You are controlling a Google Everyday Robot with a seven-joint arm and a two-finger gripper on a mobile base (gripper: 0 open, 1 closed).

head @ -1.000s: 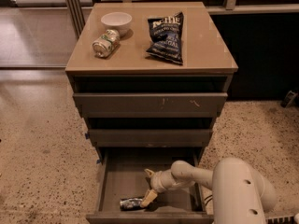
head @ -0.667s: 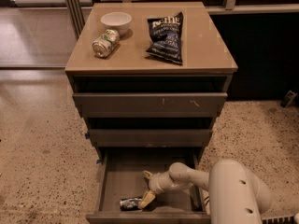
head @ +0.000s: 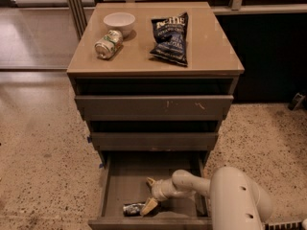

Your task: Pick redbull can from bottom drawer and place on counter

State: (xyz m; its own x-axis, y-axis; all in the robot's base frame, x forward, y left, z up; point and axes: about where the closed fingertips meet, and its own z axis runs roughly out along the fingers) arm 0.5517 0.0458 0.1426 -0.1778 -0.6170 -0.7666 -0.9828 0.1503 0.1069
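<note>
The bottom drawer point(head: 115, 186) is pulled out, and the redbull can point(head: 133, 208) lies on its side near the drawer's front left. My gripper point(head: 149, 193) reaches into the drawer from the right, just right of the can and slightly above it. Its tan fingers are spread, one fingertip point(head: 147, 206) touching or nearly touching the can's right end and the other finger point(head: 150, 181) further back. Nothing is held. The counter point(head: 144, 56) is the tan top of the cabinet above.
On the counter lie a green-and-silver can point(head: 108, 44) on its side, a white bowl point(head: 119, 21) and a dark chip bag point(head: 171, 38). The two upper drawers point(head: 153, 108) stand slightly open. My white arm point(head: 235, 200) fills the lower right. Speckled floor surrounds the cabinet.
The gripper has shifted slightly left and down toward the can. The can has not moved.
</note>
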